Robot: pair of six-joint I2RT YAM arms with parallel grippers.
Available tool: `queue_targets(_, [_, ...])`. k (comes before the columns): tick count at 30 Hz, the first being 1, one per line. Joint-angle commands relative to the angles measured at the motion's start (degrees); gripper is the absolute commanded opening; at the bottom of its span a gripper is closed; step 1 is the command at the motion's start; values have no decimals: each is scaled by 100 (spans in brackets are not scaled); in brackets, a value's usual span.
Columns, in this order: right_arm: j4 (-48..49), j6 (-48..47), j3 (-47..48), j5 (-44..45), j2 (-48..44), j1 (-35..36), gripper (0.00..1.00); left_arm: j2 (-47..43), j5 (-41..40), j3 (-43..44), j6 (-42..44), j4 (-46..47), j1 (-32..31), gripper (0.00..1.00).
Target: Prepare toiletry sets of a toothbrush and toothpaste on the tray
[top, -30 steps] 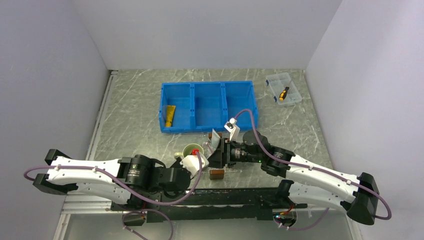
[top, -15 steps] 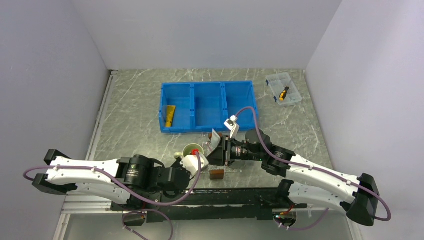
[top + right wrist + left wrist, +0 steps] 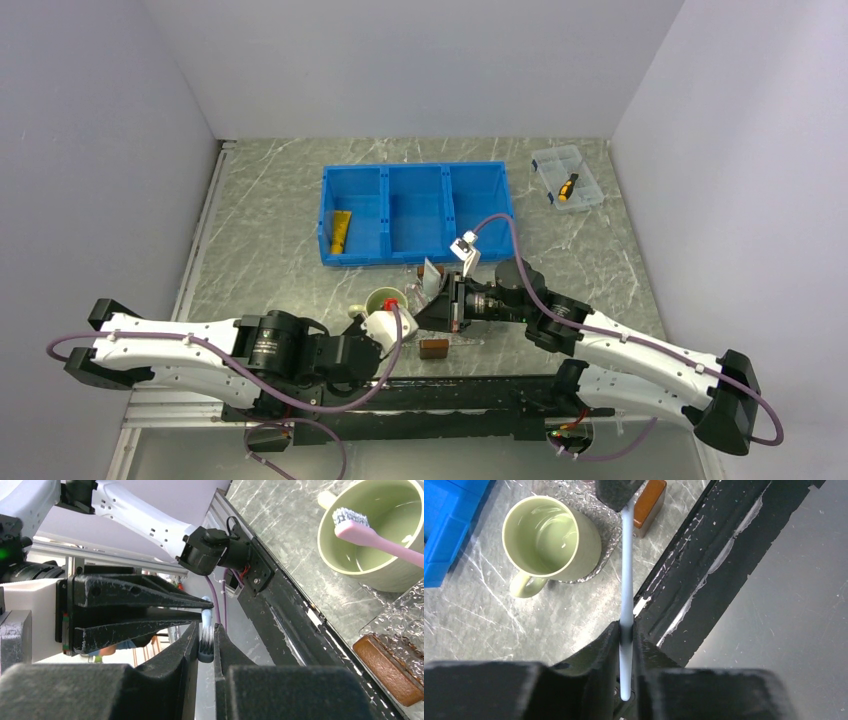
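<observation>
blue bin [image 3: 415, 205] is parked just beyond the mug [image 3: 549, 537] | tray [image 3: 395, 625] is seen under the mug's edge, brown block [image 3: 649, 502] capping its end | left gripper [image 3: 626, 627] is clamped on the toothbrush [image 3: 626, 570] handle, right beside the mug | right gripper [image 3: 206, 632] is pinched onto the bristle end, near the mug too

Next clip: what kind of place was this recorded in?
Probably a robotics lab test cell, not a home: plain pale walls box in a grey marbled tabletop, with two white robot arms bolted along its near edge.
</observation>
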Motion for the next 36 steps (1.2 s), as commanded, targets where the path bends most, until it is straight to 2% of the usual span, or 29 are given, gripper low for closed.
queue_targets(1, [142, -102, 8, -59, -170, -19, 0, -195, -267, -81, -93, 287, -41, 30])
queue_targets(8, [-813, -659, 450, 155, -299, -24, 0, -382, -190, -157, 95, 879, -42, 66])
queue_targets(13, [-1910, -1373, 1062, 455, -375, -21, 0, -469, -54, -149, 270, 1288, -36, 73])
queue_targets(15, [-2411, -1715, 1384, 589, -399, -36, 0, -451, -89, -127, 308, 1354, -42, 81])
queue_targets(22, [-4251, -2667, 2640, 1187, -272, -42, 0, -472, -382, -21, 348, 1426, -36, 88])
queue_targets(23, [-4473, -2777, 2786, 1294, -241, -41, 0, -516, -448, -31, 356, 1440, -42, 96])
queue_targets(24, [-4687, -2891, 2961, 1417, -198, -41, 0, -579, -513, -45, 355, 1458, -39, 99])
queue_targets(30, [-5570, -3305, 3713, 1831, 152, -37, 0, -1082, -982, -245, 275, 1455, -39, 99])
queue_targets(36, [-5893, -3619, 4037, 2226, 573, -41, 0, -1554, -1434, -460, 21, 1184, -40, 99])
